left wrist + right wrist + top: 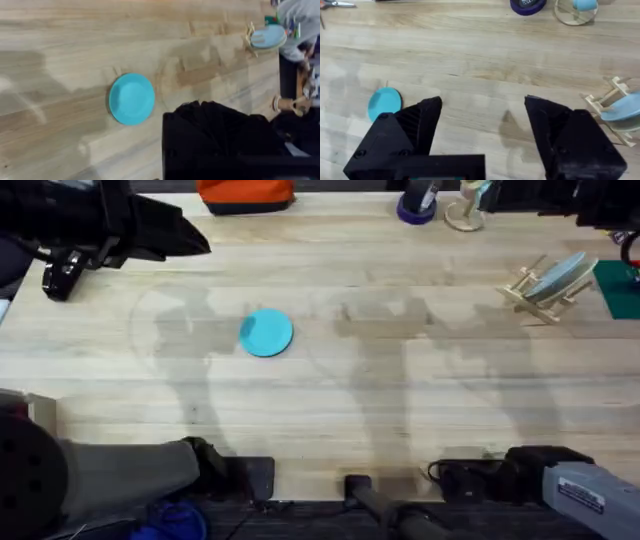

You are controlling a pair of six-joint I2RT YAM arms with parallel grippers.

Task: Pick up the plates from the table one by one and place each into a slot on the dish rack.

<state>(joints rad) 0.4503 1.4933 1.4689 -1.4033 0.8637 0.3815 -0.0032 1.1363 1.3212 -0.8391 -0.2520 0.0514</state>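
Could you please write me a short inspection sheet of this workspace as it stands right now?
Surface: light wood table, bare in the middle, with faint shadows.
Job's things: cyan plate lies flat on the table; blue-grey plate leans in the dish rack at the far right.
Clutter: purple tape roll and a small round wooden stand at the far edge; orange object beyond it; green item beside the rack.
Grippers: right claw is open above bare wood; left claw shows dark beside the cyan plate, state unclear.
Cables: dark cables at the near edge between the bases.
Surroundings: assorted clutter beyond the table.
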